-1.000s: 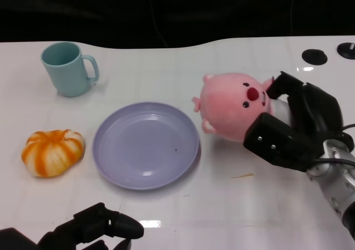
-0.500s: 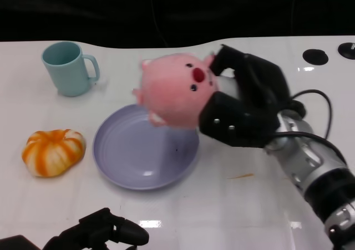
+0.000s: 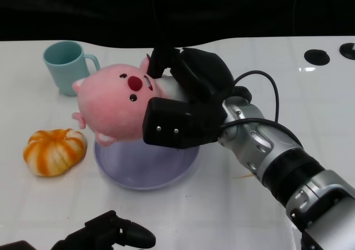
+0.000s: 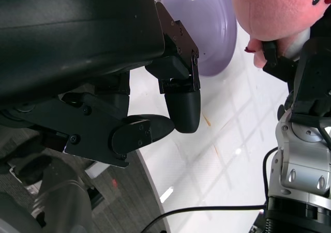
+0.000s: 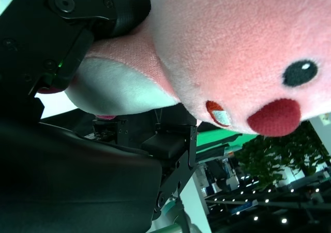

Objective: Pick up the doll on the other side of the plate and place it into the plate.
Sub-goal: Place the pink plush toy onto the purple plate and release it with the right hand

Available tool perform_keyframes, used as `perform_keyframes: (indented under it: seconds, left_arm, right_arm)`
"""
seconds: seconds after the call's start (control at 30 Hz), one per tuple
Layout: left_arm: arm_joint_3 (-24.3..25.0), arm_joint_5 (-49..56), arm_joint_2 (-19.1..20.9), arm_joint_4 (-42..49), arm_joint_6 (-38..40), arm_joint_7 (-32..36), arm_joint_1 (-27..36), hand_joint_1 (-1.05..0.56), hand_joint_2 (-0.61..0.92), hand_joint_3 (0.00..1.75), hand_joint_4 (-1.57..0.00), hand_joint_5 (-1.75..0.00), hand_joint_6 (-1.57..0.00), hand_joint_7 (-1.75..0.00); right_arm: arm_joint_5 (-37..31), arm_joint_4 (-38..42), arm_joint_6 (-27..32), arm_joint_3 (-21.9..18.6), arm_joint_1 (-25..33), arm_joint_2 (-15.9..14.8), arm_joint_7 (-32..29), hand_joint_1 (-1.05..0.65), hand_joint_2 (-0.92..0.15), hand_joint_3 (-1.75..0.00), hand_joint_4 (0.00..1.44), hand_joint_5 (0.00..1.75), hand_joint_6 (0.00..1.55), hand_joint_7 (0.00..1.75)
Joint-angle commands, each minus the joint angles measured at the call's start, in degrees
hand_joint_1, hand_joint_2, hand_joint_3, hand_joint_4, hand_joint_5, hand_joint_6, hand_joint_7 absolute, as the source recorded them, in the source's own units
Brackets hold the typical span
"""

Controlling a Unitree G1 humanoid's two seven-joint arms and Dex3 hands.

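In your head view, the right robot hand (image 3: pixel 186 103) grips the one pink doll (image 3: pixel 113 107) and has carried it from beside the plate's right rim a second ago to above the one lavender plate (image 3: pixel 144 169), lifted clear of it and overlapping its left half. One teal mug (image 3: pixel 65 66) stands near the bench's (image 3: pixel 233 211) far left corner; one orange pumpkin toy (image 3: pixel 54 151) lies just left of the plate. The left robot hand (image 3: pixel 108 238) rests at the near edge, fingers curled in on nothing.

In your left wrist view, that hand's fingers (image 4: pixel 181 101) are curled in, empty, with the plate (image 4: pixel 212 26) and doll (image 4: pixel 279 8) beyond.

In your right wrist view, the doll (image 5: pixel 243 52) fills the frame, clasped by black fingers (image 5: pixel 111 8).
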Motion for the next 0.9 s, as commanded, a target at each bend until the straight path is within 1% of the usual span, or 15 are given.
perform_keyframes:
  seconds: [0.03,0.07,0.1,0.13,0.2,0.23,0.27,0.3,0.33,0.37,0.4,0.43,0.53,0.7,0.9]
  left_arm:
    - [-0.08,-0.45,-0.80,-0.91,0.58,1.00,-0.07,-0.22,0.85,0.60,-0.48,-1.75,-0.53,-1.27]
    - [-0.17,-0.28,-0.77,-0.89,0.82,1.10,-0.26,-0.22,0.85,0.60,-0.48,-1.75,-0.53,-1.27]
    - [-0.26,-0.06,-0.70,-0.78,0.97,1.15,-0.52,-0.21,0.85,0.60,-0.49,-1.75,-0.53,-1.27]
    - [-0.38,0.22,-0.57,-0.71,1.14,1.24,-0.79,-0.21,0.84,0.61,-0.50,-1.75,-0.54,-1.28]
    - [-0.46,0.44,-0.32,-0.49,1.09,1.10,-1.25,-0.21,0.83,0.64,-0.51,-1.75,-0.54,-1.29]
    - [-0.36,0.39,-0.19,-0.37,1.04,0.92,-1.45,-0.21,0.82,0.67,-0.52,-1.75,-0.53,-1.30]
    - [-0.21,0.20,-0.20,-0.29,1.20,0.84,-1.64,-0.21,0.81,0.69,-0.52,-1.75,-0.52,-1.31]
    - [0.06,-0.31,-0.49,-0.21,1.60,0.87,-1.84,-0.21,0.80,0.70,-0.53,-1.75,-0.52,-1.31]
    - [0.27,-0.67,-0.70,-0.17,1.99,0.96,-2.04,-0.21,0.80,0.71,-0.53,-1.75,-0.52,-1.31]
    - [0.42,-0.93,-0.85,-0.22,2.47,1.09,-2.26,-0.21,0.80,0.71,-0.54,-1.75,-0.52,-1.31]
    - [0.63,-1.23,-0.94,-0.33,3.08,1.14,-2.52,-0.21,0.80,0.72,-0.54,-1.75,-0.52,-1.31]
    - [0.74,-1.28,-0.96,-0.43,3.49,1.19,-2.63,-0.22,0.80,0.72,-0.54,-1.75,-0.51,-1.31]
    - [1.06,-1.39,-0.91,-0.78,3.92,0.96,-2.39,-0.22,0.81,0.71,-0.54,-1.74,-0.52,-1.29]
    - [1.63,-1.41,-0.43,-1.56,3.51,0.32,-1.34,-0.20,0.80,0.72,-0.54,-1.74,-0.53,-1.30]
    - [1.57,-0.56,0.44,-1.13,2.89,0.11,-1.71,-0.22,0.78,0.71,-0.53,-1.72,-0.53,-1.29]
  right_arm:
    - [-0.25,2.06,-1.08,0.41,-2.12,0.41,-0.48,-0.21,-0.36,-1.19,0.97,1.75,0.74,1.75]
    - [-0.15,2.31,-1.30,0.40,-2.14,0.41,-0.23,-0.21,-0.36,-1.18,0.97,1.75,0.74,1.75]
    - [0.23,2.55,-1.41,0.20,-2.16,0.45,0.45,-0.21,-0.38,-1.14,0.96,1.75,0.74,1.75]
    - [0.74,2.86,-1.69,-0.08,-2.18,0.49,1.26,-0.23,-0.43,-1.01,0.93,1.75,0.75,1.59]
    - [1.60,3.25,-1.68,-0.42,-2.45,0.48,3.87,-0.23,-0.49,-0.87,0.89,1.75,0.79,1.30]
    - [1.89,3.34,-1.54,-0.43,-2.71,0.38,5.67,-0.23,-0.53,-0.74,0.84,1.74,0.81,0.98]
    - [2.04,3.34,-1.09,-0.24,-3.05,0.15,8.24,-0.23,-0.57,-0.64,0.80,1.73,0.84,0.77]
    - [1.53,3.25,-0.34,0.53,-3.53,-0.26,10.81,-0.27,-0.65,-0.49,0.70,1.56,0.82,0.54]
    - [0.97,3.02,0.38,1.22,-3.89,-0.64,13.06,-0.37,-0.80,-0.26,0.57,1.07,0.77,0.28]
    - [0.35,2.44,1.05,1.94,-4.10,-1.09,15.13,-0.41,-0.86,-0.17,0.53,0.79,0.74,0.16]
    - [-0.41,1.73,1.63,2.83,-4.22,-1.60,17.03,-0.46,-0.89,-0.12,0.47,0.58,0.69,0.08]
    - [-1.14,0.95,2.03,3.66,-4.20,-2.07,18.55,-0.52,-0.91,-0.11,0.40,0.42,0.60,0.03]
    - [-2.64,-1.49,3.73,5.18,-3.68,-2.88,21.97,-0.61,-0.92,-0.10,0.32,0.27,0.45,0.00]
    - [-3.87,-6.86,6.46,6.52,-1.97,-3.96,27.35,-0.71,-0.92,-0.12,0.25,0.21,0.31,0.00]
    - [-3.59,-10.33,7.31,6.67,-0.52,-4.96,29.21,-0.83,-0.92,-0.17,0.20,0.18,0.22,0.00]
